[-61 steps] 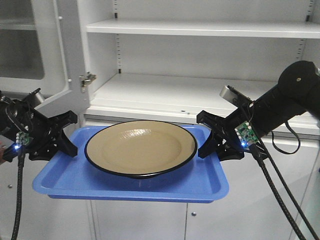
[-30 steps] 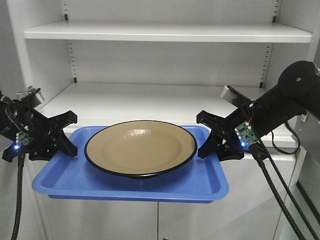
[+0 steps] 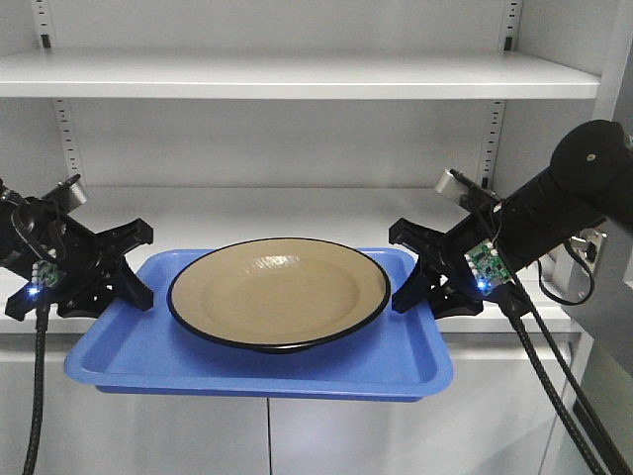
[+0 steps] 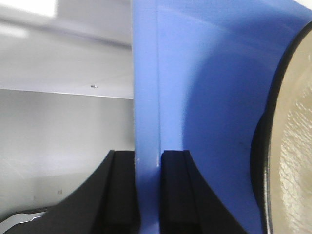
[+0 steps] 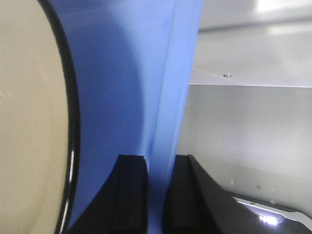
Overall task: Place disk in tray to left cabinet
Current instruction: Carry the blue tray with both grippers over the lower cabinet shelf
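Observation:
The blue tray (image 3: pixel 119 351) hangs level in the air in front of the grey-white cabinet (image 3: pixel 297 74), at about the height of its lower shelf. The tan disk (image 3: pixel 277 292) with a dark rim lies in the tray's middle. My left gripper (image 3: pixel 138 282) is shut on the tray's left rim and my right gripper (image 3: pixel 406 287) on its right rim. In the left wrist view the left gripper (image 4: pixel 147 156) pinches the blue tray rim (image 4: pixel 146 97), with the disk (image 4: pixel 292 146) beside it. In the right wrist view the right gripper (image 5: pixel 160 158) clamps the tray rim (image 5: pixel 173 87), next to the disk (image 5: pixel 29 122).
The lower shelf (image 3: pixel 297 208) lies just behind the tray, with an upper shelf (image 3: pixel 297 77) above it. Perforated uprights (image 3: pixel 67 148) stand at the back of the cabinet. Plain lower doors (image 3: pixel 326 435) are below. A side panel (image 3: pixel 618 59) closes the right edge.
The cabinet has slid left and slightly down in the front view, and the open glass door at the left has left the view. Tray, disk and both grippers hold the same pose.

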Motion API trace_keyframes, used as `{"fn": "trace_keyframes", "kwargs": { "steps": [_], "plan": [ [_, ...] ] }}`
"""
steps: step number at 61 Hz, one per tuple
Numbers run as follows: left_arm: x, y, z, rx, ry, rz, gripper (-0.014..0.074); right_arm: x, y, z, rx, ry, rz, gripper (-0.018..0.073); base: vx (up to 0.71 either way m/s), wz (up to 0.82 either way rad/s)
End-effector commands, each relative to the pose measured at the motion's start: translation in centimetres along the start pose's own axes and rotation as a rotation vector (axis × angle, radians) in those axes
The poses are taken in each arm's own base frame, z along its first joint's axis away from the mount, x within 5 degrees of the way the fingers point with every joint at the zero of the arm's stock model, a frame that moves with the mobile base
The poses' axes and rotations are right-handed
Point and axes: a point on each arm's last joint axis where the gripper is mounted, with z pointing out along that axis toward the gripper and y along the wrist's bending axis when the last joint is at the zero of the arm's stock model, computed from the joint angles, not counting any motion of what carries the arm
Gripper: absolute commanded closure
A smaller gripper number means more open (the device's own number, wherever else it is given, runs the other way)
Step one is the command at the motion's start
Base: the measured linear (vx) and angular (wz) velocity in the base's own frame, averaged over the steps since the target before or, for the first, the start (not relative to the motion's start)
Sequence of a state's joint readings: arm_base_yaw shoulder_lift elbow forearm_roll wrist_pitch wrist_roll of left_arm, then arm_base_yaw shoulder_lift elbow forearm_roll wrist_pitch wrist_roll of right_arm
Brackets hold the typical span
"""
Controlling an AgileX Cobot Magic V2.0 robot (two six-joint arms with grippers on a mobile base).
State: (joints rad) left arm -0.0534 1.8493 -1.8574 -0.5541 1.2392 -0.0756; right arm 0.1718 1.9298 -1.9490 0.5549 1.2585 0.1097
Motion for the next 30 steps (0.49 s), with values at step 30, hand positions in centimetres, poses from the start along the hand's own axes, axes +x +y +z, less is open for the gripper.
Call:
{"fn": "trace_keyframes", "kwargs": {
  "steps": [30],
  "plan": [
    [1.28,-5.53,-2.97,0.292,-0.012,-0.011,0.0596,0.89,5.49,-3.21,-0.291,-0.064,-0.02,0.0551,0.16,0.02]
  ]
}}
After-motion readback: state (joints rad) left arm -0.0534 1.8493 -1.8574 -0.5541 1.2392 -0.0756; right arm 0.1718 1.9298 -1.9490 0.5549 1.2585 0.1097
